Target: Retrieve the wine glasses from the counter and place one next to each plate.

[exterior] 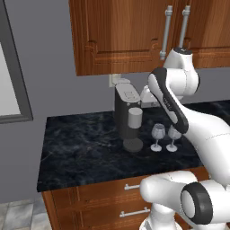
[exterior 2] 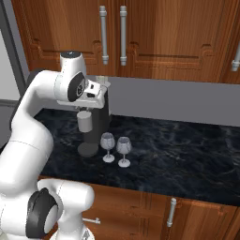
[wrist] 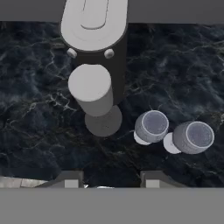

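We see 2 wine glasses point(wrist: 170, 133) upright on the bench point(wrist: 39, 122) beside the coffee machine point(wrist: 94, 26). Our hand point(wrist: 111, 179) hovers above, fingers apart, empty. Fragile, light, slippery; we'd grip the bowl gently.

No text, label, brand, number or sign can be read on anything here.

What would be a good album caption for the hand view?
Looking down on two wine glasses standing beside a coffee machine on the black marble counter.
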### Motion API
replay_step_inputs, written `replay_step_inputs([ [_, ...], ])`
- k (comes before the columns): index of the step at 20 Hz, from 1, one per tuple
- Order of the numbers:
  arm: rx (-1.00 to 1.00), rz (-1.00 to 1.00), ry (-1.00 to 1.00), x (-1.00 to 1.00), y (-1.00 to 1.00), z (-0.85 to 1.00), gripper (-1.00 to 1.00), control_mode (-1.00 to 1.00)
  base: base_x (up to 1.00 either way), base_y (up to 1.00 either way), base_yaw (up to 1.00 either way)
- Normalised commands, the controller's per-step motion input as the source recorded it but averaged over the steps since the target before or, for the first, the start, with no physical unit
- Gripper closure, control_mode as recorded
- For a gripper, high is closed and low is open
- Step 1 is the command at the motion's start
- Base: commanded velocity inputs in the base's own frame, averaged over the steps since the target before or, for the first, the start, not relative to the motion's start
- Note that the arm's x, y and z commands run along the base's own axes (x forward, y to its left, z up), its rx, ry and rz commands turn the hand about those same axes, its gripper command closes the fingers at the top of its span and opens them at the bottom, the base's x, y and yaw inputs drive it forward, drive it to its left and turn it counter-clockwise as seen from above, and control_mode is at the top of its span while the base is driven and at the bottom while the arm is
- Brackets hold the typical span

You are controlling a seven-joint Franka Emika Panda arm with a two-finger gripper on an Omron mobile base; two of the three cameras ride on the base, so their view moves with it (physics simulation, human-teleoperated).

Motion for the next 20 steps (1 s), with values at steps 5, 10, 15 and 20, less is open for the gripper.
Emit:
replay_step_inputs([
  [5,0.0,0.0,-0.03,-0.22,-0.01,0.0,-1.0,-1.0,0.0,0.0,0.0],
  [10,0.0,0.0,-0.19,-0.69,0.0,0.0,-1.0,-1.0,0.0,0.0,0.0],
  [15,-0.01,-0.31,-0.23,-0.73,-0.07,0.0,-1.0,-1.0,0.0,0.0,0.0],
  [20,0.0,-0.75,-0.03,-0.4,-0.02,0.0,-1.0,-1.0,0.0,0.0,0.0],
])
